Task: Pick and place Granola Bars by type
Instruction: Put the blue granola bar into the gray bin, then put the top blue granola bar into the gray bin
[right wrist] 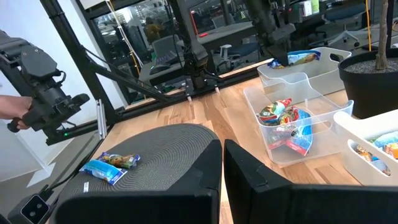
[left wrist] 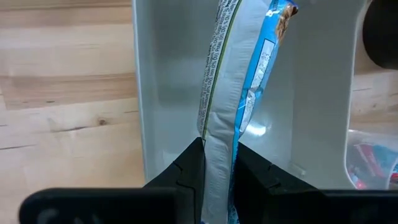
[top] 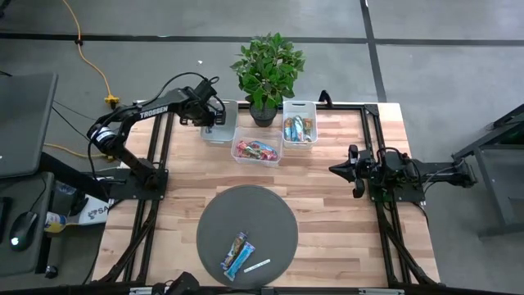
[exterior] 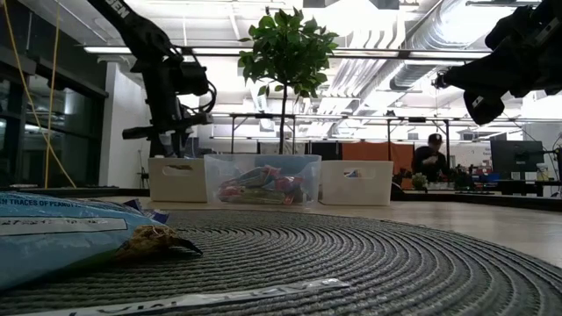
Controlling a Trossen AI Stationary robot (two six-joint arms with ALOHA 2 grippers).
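Granola bars in shiny wrappers: one light blue bar (left wrist: 249, 93) is clamped between the dark fingers of the left gripper (left wrist: 217, 163), hanging over the white plastic bin (left wrist: 161, 74) at the far edge of the wooden table (top: 344, 213), left of the potted green plant (top: 266, 70). One more light blue bar and a dark blue and brown one lie touching on the round dark grey woven mat (top: 270, 217) near the near edge, a thin white strip label (top: 257, 265) just beside them. Red/pink bars (top: 255, 150) fill the clear plastic bin (top: 259, 161) in front of the plant; mixed orange and blue bars (top: 298, 129) sit in the white bin (top: 300, 106) to the plant's right. Right gripper (top: 340, 169) waits near the right edge, raised off the table, fingers nearly together, holding nothing.
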